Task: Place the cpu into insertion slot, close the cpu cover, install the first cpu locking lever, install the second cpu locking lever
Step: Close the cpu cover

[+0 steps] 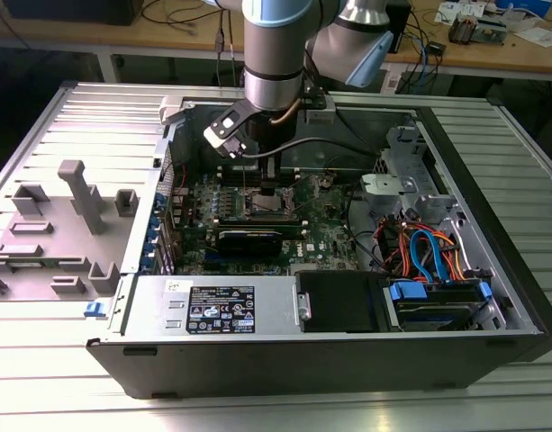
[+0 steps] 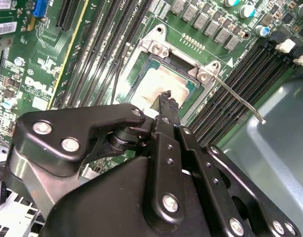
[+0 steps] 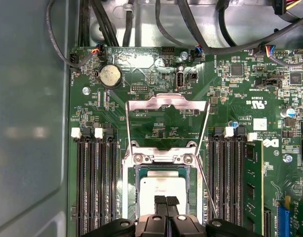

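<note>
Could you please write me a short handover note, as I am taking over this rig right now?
Gripper: fingers shut together, tips down at the top of the cpu.
Cpu: lies flat in the insertion slot.
Cpu cover: swung open, lying back from the slot.
Locking lever: raised and unlatched.
Done: the cpu is in the slot.
Left: the cover is not closed and the levers are not latched.
</note>
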{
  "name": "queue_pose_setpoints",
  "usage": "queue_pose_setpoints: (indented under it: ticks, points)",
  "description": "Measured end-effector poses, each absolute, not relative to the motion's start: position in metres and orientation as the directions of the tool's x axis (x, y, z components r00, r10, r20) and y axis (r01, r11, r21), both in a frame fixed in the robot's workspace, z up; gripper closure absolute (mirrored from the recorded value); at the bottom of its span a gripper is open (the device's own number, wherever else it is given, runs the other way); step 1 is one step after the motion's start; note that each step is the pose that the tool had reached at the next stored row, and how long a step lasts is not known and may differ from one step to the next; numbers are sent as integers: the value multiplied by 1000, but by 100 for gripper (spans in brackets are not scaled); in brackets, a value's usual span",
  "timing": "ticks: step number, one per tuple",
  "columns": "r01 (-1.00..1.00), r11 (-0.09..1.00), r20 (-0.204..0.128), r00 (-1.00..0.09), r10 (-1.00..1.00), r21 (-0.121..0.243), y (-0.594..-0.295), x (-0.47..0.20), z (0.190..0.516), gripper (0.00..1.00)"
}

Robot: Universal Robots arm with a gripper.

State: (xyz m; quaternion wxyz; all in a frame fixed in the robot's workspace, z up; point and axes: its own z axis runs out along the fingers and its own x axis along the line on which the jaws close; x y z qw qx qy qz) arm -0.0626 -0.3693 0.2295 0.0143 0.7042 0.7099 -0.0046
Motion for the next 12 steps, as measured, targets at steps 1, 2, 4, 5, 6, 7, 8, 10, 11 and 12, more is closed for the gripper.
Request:
queue_pose_setpoints:
  ticks: [1, 2, 4, 5, 6, 7, 8, 10, 11, 12]
  points:
    - [1000, 8, -27, -8, 1000, 14, -369, -63, 232, 89]
    - [1000, 8, -27, -8, 1000, 14, -369, -63, 234, 89]
    - [1000, 8, -28, -8, 1000, 14, -369, -63, 237, 89]
    - [1000, 8, -28, -8, 1000, 14, -369, -63, 238, 89]
    - [1000, 8, -29, -8, 1000, 14, -369, -63, 240, 89]
    - [1000, 8, -30, -8, 1000, 14, -369, -63, 242, 89]
    - [1000, 8, -32, -8, 999, 14, -369, -63, 247, 89]
    - [1000, 8, -37, -8, 999, 14, -369, -63, 260, 89]
    - [1000, 8, -46, -8, 999, 14, -369, -63, 263, 89]
    - [1000, 9, -55, -8, 998, 13, -369, -63, 264, 89]
